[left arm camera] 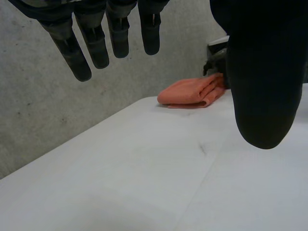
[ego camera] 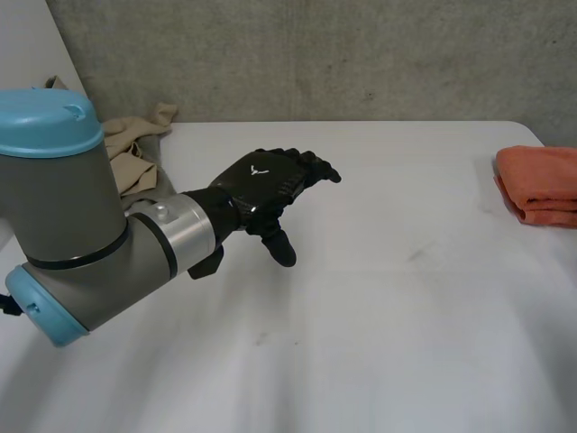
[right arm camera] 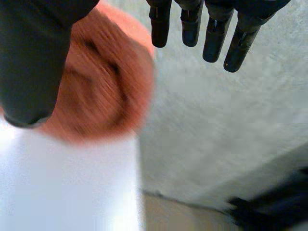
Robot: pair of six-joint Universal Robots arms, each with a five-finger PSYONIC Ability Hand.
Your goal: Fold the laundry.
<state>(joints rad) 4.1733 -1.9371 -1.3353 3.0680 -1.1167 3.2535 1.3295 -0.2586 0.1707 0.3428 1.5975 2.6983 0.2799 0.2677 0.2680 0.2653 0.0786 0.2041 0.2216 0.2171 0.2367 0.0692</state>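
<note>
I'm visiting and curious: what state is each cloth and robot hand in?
Orange cloth: folded, at the right edge of the table.
Beige cloth: crumpled, at the far left corner.
Left robot hand: open, above the table, holding nothing.
Right robot hand: open, fingers straight, holding nothing.

The tabletop (ego camera: 379,307) lies bare across its middle; a folded orange towel (ego camera: 539,185) blocks the far right edge, a crumpled beige cloth (ego camera: 133,146) the far left corner behind the left arm (ego camera: 63,203)
</note>
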